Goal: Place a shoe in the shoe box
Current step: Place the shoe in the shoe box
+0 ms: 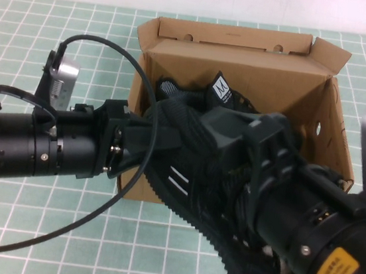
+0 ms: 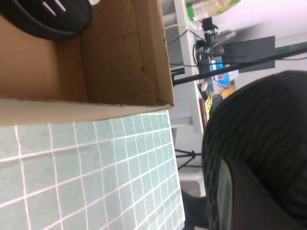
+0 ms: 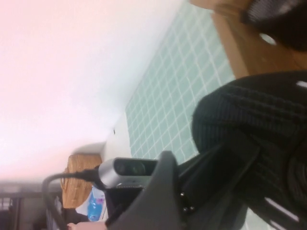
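The left tool comes in level from the box's left side and meets the shoe at the box's near-left corner. Its fingers are clamped on one end of the shoe, which fills the near part of the left wrist view as a dark knit mass.

The shoe hangs over the near wall of the shoe box, not yet inside. Its long axis runs from the box's near-left corner out toward the near right, over the worktop, so it lies slantwise across the box's front edge. The white tongue label stands up above the box's interior.

The right tool reaches in from the near right of the box and sits on the shoe's upper, roughly mid-length. I cannot tell whether its fingers are closed on the shoe. Both arms are at the shoe; the left one is nearer the box opening. By my reading, the coming move turns on swinging the outer end round until the shoe lines up with the box, then lowering it.

A second black shoe already rests inside the box on its floor.

The worktop is covered with a pale green mat with a white grid. The box's flap lid stands open at its far side. Beyond the box the wall is plain and pale; the left wrist view catches shelving and clutter past the worktop.
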Motion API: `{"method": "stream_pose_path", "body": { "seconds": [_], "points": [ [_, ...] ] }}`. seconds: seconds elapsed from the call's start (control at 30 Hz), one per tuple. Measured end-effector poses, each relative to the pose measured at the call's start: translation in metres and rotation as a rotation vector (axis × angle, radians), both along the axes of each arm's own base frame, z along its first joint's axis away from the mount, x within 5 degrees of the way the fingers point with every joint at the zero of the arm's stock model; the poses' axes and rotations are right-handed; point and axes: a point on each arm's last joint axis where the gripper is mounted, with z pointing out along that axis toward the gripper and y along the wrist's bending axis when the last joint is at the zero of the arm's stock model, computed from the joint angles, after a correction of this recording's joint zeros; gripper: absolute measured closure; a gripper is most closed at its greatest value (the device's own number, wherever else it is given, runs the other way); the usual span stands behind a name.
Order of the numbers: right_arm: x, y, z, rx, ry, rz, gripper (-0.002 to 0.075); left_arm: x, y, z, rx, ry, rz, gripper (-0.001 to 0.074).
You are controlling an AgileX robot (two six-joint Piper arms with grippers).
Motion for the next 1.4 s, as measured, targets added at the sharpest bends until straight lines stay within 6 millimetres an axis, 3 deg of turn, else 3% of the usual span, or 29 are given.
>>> {"method": "stream_pose_path", "body": {
  "seconds": [0.1,0.23,0.33,0.47,0.87,0.93,1.07,1.13,1.2,1.4],
  "points": [
    [0.001,0.003,0.001,-0.019,-0.057,0.011,0.0219,0.001,0.0,0.001,-0.01,0.004,0.017,0.0595],
    [0.002,0.003,0.0,-0.012,-0.049,0.002,0.0561,0.002,0.001,0.002,-0.035,0.016,0.032,0.0596],
    [0.002,0.002,-0.003,-0.007,-0.013,-0.01,0.0677,0.003,0.001,0.003,-0.038,0.018,0.034,0.0596],
    [0.002,0.002,-0.004,-0.032,-0.021,-0.009,0.0715,0.003,0.001,0.003,-0.038,0.018,0.034,0.0596],
    [0.002,0.002,-0.004,-0.051,-0.029,-0.007,0.072,0.002,0.0,0.003,-0.036,0.0,0.018,0.058],
    [0.002,0.002,-0.004,-0.061,-0.036,-0.004,0.0721,0.001,0.0,0.003,-0.038,-0.006,0.011,0.0499],
    [0.002,0.002,-0.004,-0.109,-0.066,0.012,0.0721,-0.003,-0.002,0.006,-0.067,-0.005,-0.043,0.0197],
    [0.002,0.002,-0.004,-0.145,-0.089,0.025,0.0721,-0.005,-0.002,0.007,-0.078,-0.006,-0.068,0.0106],
    [0.002,0.002,-0.003,-0.188,-0.118,0.038,0.0721,-0.007,-0.003,0.008,-0.087,-0.007,-0.089,0.0071],
    [-0.002,-0.009,0.007,-0.272,-0.2,0.075,0.0722,-0.014,-0.005,0.011,-0.116,-0.033,-0.171,0.0066]
  ]
}}
